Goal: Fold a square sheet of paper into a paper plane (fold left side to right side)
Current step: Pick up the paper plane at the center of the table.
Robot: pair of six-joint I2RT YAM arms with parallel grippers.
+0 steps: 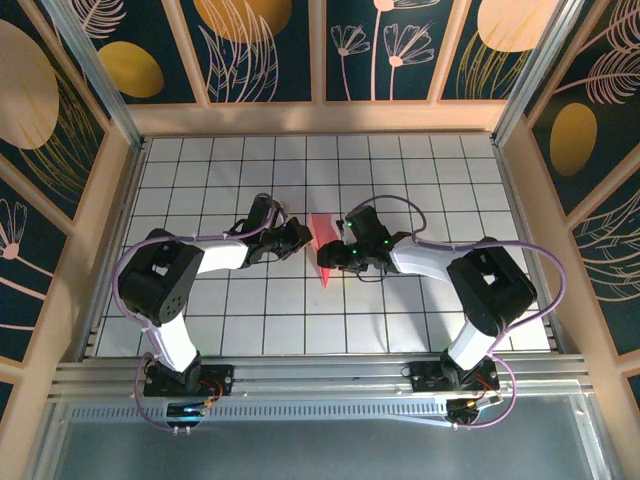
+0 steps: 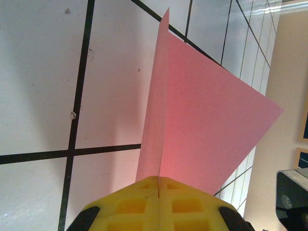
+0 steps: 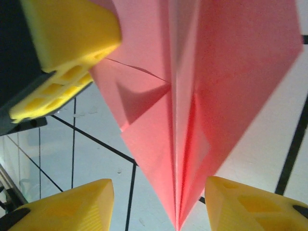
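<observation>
Left end effector [image 2: 159, 185]: yellow pads pressed together and clamped on the paper plane [image 2: 207, 120]. They grip the left side of its wide rear part, and the folded paper rises straight out of the closed pads.
Right end effector [image 3: 159, 184]: fingers [image 3: 67, 207] apart, one on each side of the paper plane's pointed nose. A gap shows on both sides, so nothing is gripped.
Paper plane: salmon-pink and folded to a narrow dart, with a centre crease and layered flaps. It sits between the two end effectors with its nose toward the arm bases. It is carried at the clamped side; whether the nose touches the surface cannot be told.
Handling (judged): very light and thin. The single-layer wings are limp, and the paper is stiffer along the creases. It is likely to crumple, tear or lose a crease under a hard or twisting pull. It is smooth enough to slip from a loose pinch.
Where to take hold (judged): on the layered spine beside the centre crease, just behind the nose. Several thicknesses stiffen the paper there, and closing on them presses the fold rather than spoiling it. The free wing edges are poorer holds.
Containers: none near the paper plane, and it lies in nothing.
Surface [image 2: 38, 96]: white with black grid lines, directly beneath the paper plane.
</observation>
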